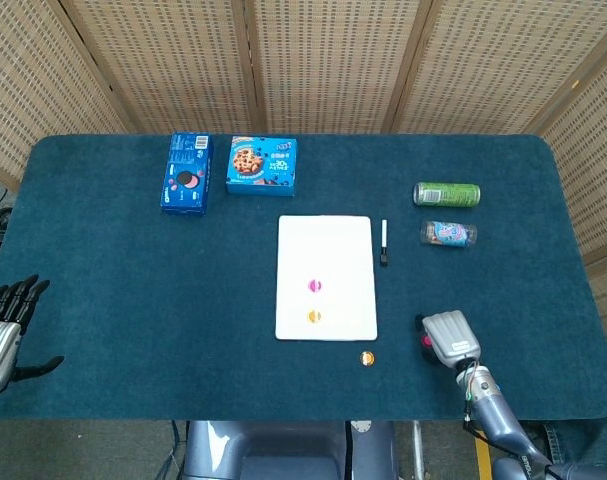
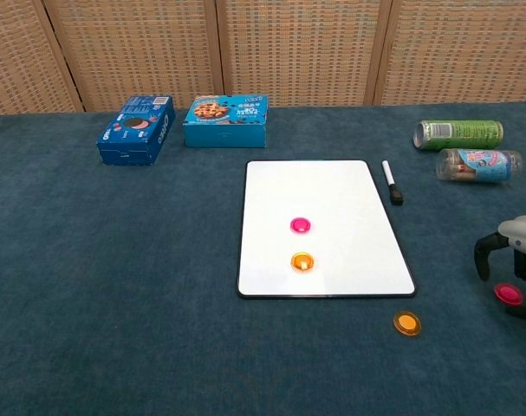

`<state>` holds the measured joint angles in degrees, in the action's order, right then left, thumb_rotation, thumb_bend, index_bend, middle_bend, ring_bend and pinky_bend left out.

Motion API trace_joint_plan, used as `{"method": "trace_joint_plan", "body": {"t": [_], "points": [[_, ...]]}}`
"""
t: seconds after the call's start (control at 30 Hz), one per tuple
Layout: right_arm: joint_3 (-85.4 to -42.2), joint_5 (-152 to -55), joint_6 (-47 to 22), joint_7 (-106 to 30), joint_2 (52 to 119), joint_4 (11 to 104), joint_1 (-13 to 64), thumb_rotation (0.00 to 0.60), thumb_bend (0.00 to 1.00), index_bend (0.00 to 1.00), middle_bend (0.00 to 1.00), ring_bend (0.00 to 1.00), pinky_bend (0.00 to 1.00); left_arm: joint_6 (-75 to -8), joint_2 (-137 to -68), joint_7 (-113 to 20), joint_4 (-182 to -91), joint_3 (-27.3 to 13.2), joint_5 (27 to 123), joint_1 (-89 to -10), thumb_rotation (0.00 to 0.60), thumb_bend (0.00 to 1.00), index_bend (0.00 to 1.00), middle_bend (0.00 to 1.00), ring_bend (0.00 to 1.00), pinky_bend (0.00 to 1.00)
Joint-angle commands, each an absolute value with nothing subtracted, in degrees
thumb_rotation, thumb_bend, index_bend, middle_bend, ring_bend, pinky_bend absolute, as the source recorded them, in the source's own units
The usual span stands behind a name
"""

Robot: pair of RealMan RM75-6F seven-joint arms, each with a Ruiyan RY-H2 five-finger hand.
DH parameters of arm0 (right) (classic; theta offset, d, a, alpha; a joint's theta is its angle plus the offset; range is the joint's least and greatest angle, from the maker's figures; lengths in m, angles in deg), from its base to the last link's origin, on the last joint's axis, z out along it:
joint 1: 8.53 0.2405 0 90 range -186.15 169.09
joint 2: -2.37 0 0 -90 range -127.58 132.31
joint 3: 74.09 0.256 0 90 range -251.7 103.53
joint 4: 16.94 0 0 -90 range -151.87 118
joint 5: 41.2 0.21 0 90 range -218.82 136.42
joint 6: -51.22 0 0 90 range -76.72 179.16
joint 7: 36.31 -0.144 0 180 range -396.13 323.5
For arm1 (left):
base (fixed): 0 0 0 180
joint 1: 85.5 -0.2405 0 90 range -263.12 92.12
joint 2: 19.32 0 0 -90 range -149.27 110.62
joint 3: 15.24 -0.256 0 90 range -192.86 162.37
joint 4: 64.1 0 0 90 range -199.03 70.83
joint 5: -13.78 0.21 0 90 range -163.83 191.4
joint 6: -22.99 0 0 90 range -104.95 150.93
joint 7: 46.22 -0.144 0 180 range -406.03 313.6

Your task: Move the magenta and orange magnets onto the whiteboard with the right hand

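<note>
Right robot hand [image 2: 516, 260] hovers over magenta magnet [image 2: 507, 292] right of the whiteboard, fingers apart, empty. Next: pinch it, carry to whiteboard [image 2: 323, 199].

Bright even light, soft shadows, sharp
</note>
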<state>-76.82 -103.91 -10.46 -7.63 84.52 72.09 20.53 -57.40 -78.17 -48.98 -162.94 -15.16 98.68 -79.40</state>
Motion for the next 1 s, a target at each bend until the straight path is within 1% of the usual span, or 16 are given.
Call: {"method": "trace_joint_plan", "body": {"t": [0.03, 0.4, 0.77, 1.0], "points": [[-76.6, -104.0, -10.2, -7.6, 84.7, 71.8, 20.4, 0.6, 0.31, 0.42, 0.97, 0.9, 1.0, -57.4, -78.2, -49.0, -163.0, -15.1, 98.6, -79.4, 0.6, 0.0, 0.0, 0.0, 0.0, 0.0], [-76.0, -103.3, -8.9, -6.8, 85.0, 70.6, 19.9, 0.6, 0.31, 0.42, 0.97, 0.9, 1.0, -57.4, -78.1, -48.9, -162.9, -15.1, 98.4, -79.4, 0.6, 0.0, 0.0, 0.0, 0.0, 0.0], [-75.3, -103.3, -8.1, -7.1, 85.0, 70.1, 19.5, 0.6, 0.33, 0.51, 0.97, 0.9, 1.0, -57.4, -78.2, -49.0, -162.9, -15.1, 98.4, -79.4, 0.6, 0.0, 0.0, 0.0, 0.0, 0.0], [-74.6, -103.2, -7.7, -7.6, 84.8, 70.7, 19.5, 0.6, 0.34, 0.52, 0.97, 0.9, 1.0, -57.3, -78.2, -49.0, -163.0, -15.1, 98.4, -79.4, 0.6, 0.0, 0.0, 0.0, 0.0, 0.0]]}}
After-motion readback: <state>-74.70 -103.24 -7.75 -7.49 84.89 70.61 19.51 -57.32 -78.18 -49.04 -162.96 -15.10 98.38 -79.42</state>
